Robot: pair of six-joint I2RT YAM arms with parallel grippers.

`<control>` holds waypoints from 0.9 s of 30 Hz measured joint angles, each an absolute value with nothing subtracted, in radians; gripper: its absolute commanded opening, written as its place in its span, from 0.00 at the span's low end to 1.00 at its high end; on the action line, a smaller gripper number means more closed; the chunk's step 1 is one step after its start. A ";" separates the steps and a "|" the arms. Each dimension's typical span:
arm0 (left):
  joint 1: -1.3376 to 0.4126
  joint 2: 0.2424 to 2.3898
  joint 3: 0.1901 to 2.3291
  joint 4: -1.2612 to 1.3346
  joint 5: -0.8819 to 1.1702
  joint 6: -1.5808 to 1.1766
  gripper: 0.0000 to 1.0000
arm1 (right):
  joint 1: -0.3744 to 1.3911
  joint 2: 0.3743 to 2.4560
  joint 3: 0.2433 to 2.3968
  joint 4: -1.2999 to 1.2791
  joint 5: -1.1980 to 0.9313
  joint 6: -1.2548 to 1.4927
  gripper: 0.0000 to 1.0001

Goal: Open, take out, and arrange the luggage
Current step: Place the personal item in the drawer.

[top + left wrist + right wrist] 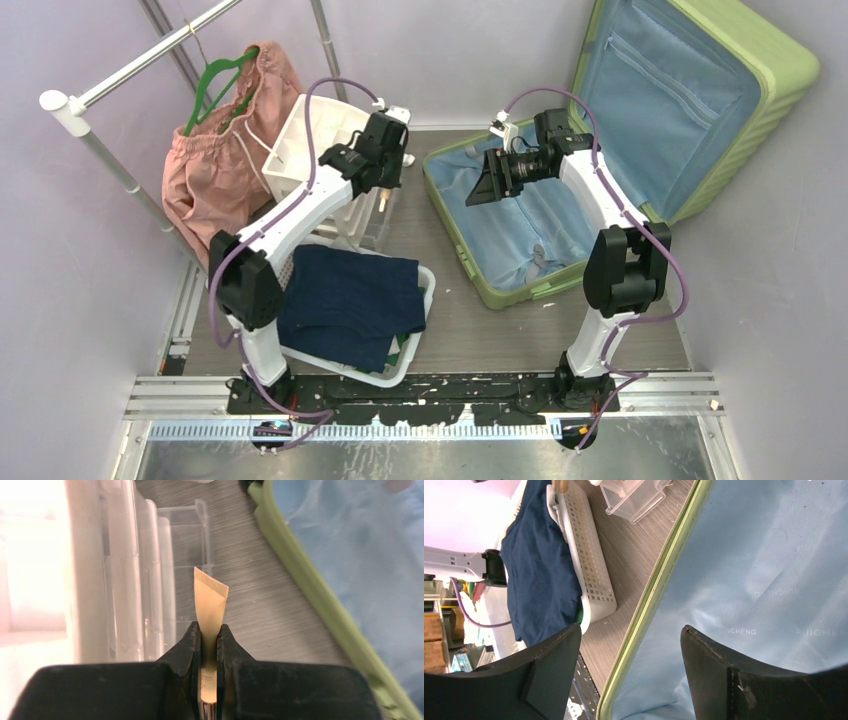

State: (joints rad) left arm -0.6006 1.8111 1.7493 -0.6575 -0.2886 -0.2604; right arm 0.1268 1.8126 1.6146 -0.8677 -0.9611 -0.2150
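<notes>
Pinching a small beige tube (210, 597) near its cap end, left tool (209, 630) hangs left of the luggage (497, 297), by the clear drawer unit (150, 580). Luggage lies open on the worktop (480, 335), lid (780, 65) standing up. Right tool (629, 630) gapes wide, empty, above the luggage's blue lining (774, 580). Risk: thin grip, so tube may slip or tilt and miss a drawer compartment. Cap end mostly hidden between jaws; lining under right arm in view, no loose items seen.
</notes>
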 measured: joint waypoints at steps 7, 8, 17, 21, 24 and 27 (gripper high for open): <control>-0.568 1.957 1.784 -0.716 -0.315 -0.171 0.02 | 0.127 1.810 1.597 -0.862 -0.955 -0.215 0.78; -0.566 1.974 1.787 -0.722 -0.319 -0.161 0.03 | 0.127 1.810 1.594 -0.861 -0.954 -0.215 0.78; -0.560 2.062 1.857 -0.734 -0.363 -0.101 0.38 | 0.127 1.806 1.587 -0.860 -0.946 -0.215 0.78; -0.560 2.092 1.892 -0.743 -0.369 -0.093 0.45 | 0.127 1.806 1.587 -0.861 -0.944 -0.215 0.78; -0.559 2.100 1.909 -0.761 -0.366 -0.093 0.45 | 0.122 1.806 1.587 -0.860 -0.943 -0.215 0.78; -0.559 2.100 1.928 -0.780 -0.346 -0.096 0.39 | 0.120 1.806 1.587 -0.861 -0.942 -0.215 0.78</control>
State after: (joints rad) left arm -0.5594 2.0998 1.9282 -0.7803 -0.3458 -0.0963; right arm 0.1204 1.8061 1.5867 -0.8608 -0.9424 -0.2150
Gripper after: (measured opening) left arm 0.447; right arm 0.781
